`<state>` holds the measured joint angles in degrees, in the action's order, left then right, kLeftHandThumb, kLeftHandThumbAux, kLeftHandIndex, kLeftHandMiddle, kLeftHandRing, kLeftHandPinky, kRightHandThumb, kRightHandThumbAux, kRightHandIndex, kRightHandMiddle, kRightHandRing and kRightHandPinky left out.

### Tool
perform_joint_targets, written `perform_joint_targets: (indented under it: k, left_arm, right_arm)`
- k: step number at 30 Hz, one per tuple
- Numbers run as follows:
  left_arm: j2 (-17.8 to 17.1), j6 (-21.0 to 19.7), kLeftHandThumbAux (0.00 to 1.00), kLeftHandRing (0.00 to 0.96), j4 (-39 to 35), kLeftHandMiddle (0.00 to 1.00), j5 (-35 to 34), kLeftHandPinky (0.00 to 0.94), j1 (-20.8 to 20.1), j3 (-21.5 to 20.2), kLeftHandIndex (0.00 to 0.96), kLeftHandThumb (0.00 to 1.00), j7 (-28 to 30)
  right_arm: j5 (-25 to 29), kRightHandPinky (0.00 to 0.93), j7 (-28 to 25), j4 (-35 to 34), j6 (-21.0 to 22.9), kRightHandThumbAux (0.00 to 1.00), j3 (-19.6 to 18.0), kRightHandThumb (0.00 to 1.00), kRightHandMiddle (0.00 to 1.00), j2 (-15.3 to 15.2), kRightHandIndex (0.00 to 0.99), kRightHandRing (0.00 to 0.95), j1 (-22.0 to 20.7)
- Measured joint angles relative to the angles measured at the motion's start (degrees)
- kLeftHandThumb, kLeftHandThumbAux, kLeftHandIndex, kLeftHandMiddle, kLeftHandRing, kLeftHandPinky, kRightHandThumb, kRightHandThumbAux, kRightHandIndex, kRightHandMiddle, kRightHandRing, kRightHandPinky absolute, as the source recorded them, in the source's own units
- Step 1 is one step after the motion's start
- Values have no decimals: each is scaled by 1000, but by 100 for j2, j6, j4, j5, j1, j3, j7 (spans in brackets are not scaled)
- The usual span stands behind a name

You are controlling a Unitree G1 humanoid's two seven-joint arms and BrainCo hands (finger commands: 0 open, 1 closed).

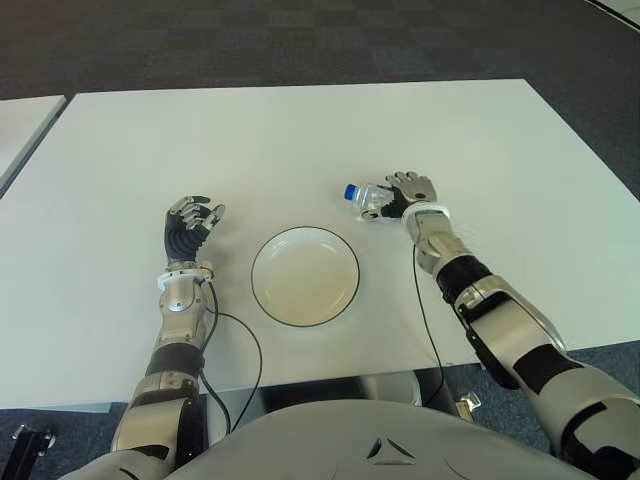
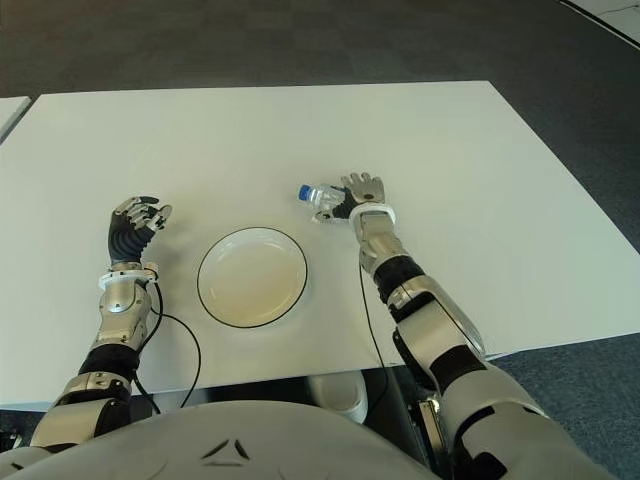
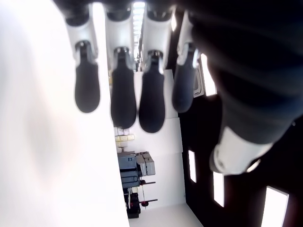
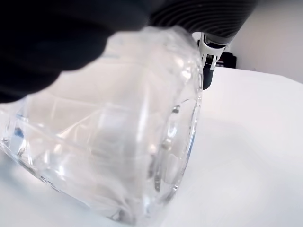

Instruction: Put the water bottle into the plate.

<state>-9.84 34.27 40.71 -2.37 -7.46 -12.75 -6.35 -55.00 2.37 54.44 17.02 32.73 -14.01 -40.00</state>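
from the eye views, we judge the grasp step: our right hand [image 1: 408, 196] has its fingers [image 1: 382, 208] still open at the water bottle [image 1: 365, 197], which lies on its side low on the surface [image 1: 300, 140], cap pointing past the fingers. next we must grip it and lift it across to the plate [image 1: 305, 276]. our left hand [image 1: 190, 226] shows beside the plate's left.

left wrist view: fingers [image 3: 123, 94] relaxed, holding nothing.

right wrist view: the bottle's clear base fills the palm.

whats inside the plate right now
Nothing: the plate shows only its bare cream inside within the dark rim. The water bottle lies on its side on the table beyond the plate, under the right hand. The left hand holds nothing.
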Motion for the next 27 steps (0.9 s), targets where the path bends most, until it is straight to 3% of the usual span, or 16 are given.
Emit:
perform_joint_targets:
  k: [5,15,18,21,23,27]
  left_arm:
    - [0,10,713,601,8,625,15,576,0,-1,434,707,-2]
    - [-16,-10,714,595,12,616,114,572,0,-5,434,707,-64]
    - [-16,-26,714,599,12,620,107,579,0,-17,434,707,-64]
    - [-16,-26,714,606,12,627,109,584,0,-23,434,707,-64]
    - [-16,-26,714,606,12,627,114,581,0,-24,434,707,-64]
    - [-16,-32,714,600,12,626,114,576,0,-28,434,707,-64]
  right_arm:
    - [156,26,374,606,12,447,-23,703,0,199,0,0,-234]
    - [700,151,1289,1075,-37,537,-284,665,24,418,32,30,-355]
    - [844,223,1511,1152,-67,544,-349,662,99,450,68,112,-351]
    - [972,415,1726,1228,-78,550,-410,656,304,494,210,339,-349]
    - [1035,498,1857,1274,-78,549,-438,655,395,522,268,433,-349]
    - [1194,630,2158,1373,-75,666,-526,697,545,581,386,574,-353]
